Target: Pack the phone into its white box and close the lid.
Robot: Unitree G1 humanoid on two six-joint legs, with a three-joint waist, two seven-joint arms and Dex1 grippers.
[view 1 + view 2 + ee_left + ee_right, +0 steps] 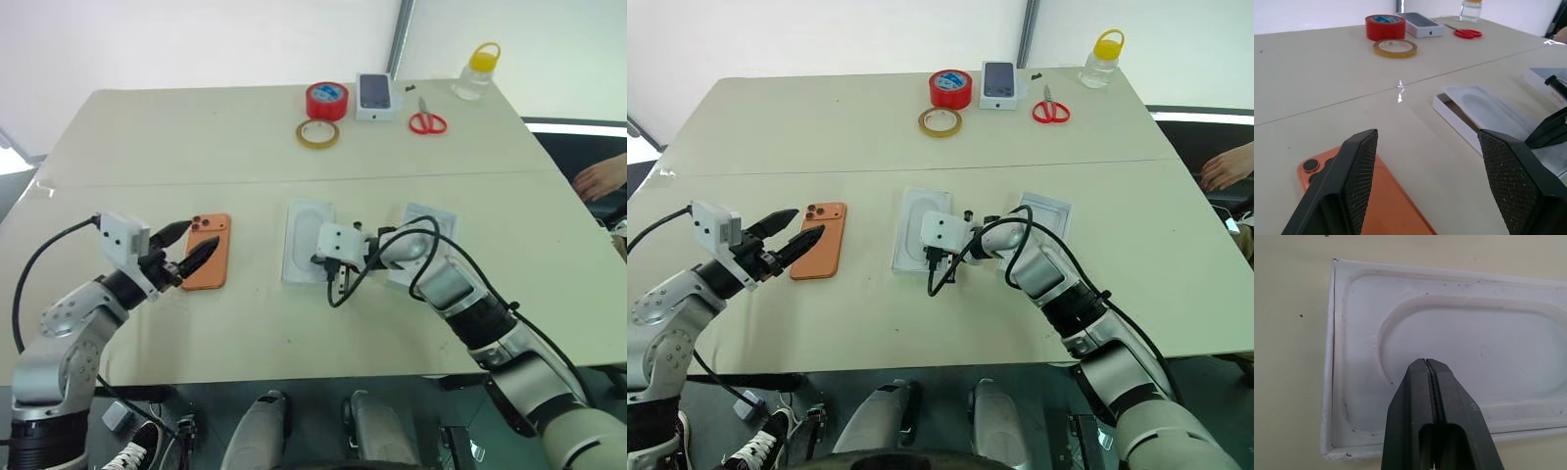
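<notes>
The beige table [294, 323] carries everything. At its far edge, well apart from the work, sit a red tape roll [327, 100], a yellowish tape ring [317, 133], a small white box showing a dark phone [375, 95], red-handled scissors [427, 121] and a yellow-capped bottle [477, 71]; a person's hand [600, 178] rests at the right edge.

Near the middle lies a white rectangular piece with a rounded-rectangle recess [1459, 357], open side up; whether it is the lid or an insert sitting in the white box I cannot tell. Just to its right lies a second white piece [431, 220], partly hidden by the right arm.

The right gripper [1428, 363] hangs over the recessed piece with its fingers pressed together, clamped on nothing. The left gripper [192, 249] has its fingers spread apart, empty, beside the phone's near left edge.

The phone [210, 251] lies flat, back up, camera cluster [1311, 166] at its far left corner, well left of the white pieces.

Judging by looks, the phone is stiff, smooth and slippery, moderately heavy, lying flush with the table. The long edges seem the best hold, squeezed across the narrow width near the middle, away from the lenses. The cardboard pieces are probably light and will slide if nudged
</notes>
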